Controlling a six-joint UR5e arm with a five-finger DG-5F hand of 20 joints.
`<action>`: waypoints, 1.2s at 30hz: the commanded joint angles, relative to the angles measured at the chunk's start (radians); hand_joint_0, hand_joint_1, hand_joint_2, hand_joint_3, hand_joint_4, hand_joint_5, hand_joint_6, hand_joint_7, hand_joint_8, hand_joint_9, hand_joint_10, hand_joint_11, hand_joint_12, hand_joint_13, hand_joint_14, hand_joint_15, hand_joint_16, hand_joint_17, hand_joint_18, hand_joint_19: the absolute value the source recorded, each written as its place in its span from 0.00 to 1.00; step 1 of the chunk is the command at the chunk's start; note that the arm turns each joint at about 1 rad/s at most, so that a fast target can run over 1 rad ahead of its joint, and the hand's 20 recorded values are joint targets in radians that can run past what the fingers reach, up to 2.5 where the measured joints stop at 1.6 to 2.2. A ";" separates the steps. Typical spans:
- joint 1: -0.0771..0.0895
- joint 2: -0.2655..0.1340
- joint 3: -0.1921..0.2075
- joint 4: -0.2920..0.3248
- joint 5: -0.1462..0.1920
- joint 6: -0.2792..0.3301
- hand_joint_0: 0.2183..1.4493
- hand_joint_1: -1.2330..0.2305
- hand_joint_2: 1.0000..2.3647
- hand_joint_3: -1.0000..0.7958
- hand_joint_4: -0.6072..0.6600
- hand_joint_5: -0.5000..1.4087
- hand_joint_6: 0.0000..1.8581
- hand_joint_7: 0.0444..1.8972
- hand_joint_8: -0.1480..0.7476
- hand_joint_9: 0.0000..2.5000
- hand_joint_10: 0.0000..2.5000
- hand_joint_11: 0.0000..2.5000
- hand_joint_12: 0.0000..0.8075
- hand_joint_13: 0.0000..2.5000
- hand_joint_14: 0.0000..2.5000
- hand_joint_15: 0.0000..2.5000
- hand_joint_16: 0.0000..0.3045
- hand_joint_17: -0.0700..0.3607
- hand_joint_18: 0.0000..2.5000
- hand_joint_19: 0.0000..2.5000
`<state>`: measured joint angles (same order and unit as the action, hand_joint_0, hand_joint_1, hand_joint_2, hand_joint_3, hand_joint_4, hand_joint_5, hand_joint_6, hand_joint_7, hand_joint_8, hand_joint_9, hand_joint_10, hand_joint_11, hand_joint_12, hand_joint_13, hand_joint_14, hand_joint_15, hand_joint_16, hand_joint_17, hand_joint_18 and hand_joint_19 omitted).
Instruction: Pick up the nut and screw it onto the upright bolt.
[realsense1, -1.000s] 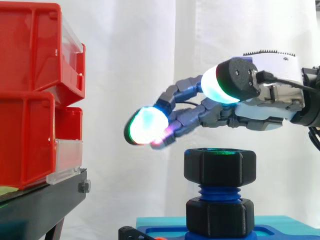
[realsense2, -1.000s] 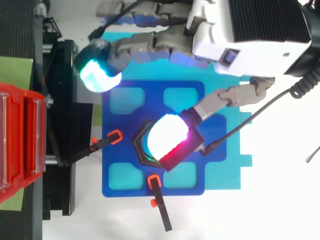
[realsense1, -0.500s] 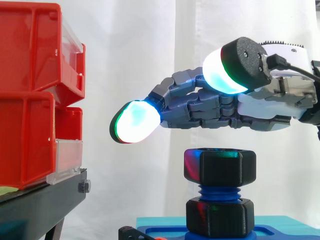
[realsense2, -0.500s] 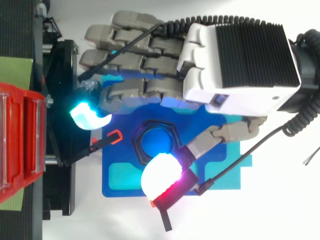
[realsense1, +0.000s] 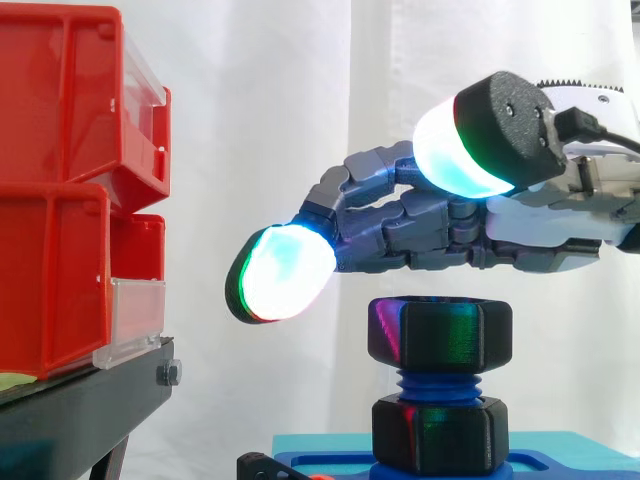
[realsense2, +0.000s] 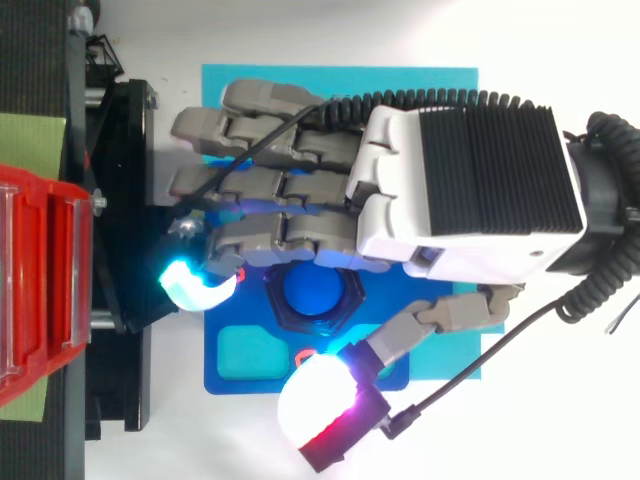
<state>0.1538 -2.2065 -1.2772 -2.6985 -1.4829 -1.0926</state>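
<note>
Hand (realsense1: 505, 235) hovered just above nut (realsense1: 440, 330), my fingers stretched out flat, holding nothing. Thumb pad (realsense2: 320, 400) had swung clear of nut's top, baring bolt (realsense2: 320, 292) end. Nut sat threaded on bolt; I judged a turn finished, regrasp likely next.

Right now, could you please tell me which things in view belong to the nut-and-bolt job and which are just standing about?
Job in hand:
- top nut, sitting on the bolt
- upright bolt, blue
- blue base under the bolt
- hand, fingers relaxed above the nut

Just standing about:
- red bins
- black stand beneath them
</note>
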 joint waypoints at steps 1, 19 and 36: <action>0.009 0.001 -0.001 -0.003 0.003 -0.001 0.17 0.67 0.00 0.28 0.60 0.22 0.27 0.41 0.38 0.17 0.00 0.00 0.42 0.02 0.00 0.00 0.15 0.40 0.00 0.00; 0.009 -0.001 -0.017 -0.017 0.003 -0.001 0.19 0.66 0.00 0.28 0.63 0.24 0.27 0.49 0.41 0.26 0.00 0.00 0.38 0.11 0.00 0.00 0.13 0.37 0.00 0.00; -0.036 0.001 -0.017 -0.010 -0.042 -0.001 0.20 0.63 0.00 0.28 0.64 0.23 0.27 0.56 0.46 0.32 0.00 0.00 0.37 0.18 0.00 0.00 0.11 0.34 0.04 0.00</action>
<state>0.1274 -2.2060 -1.2947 -2.7092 -1.5158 -1.0937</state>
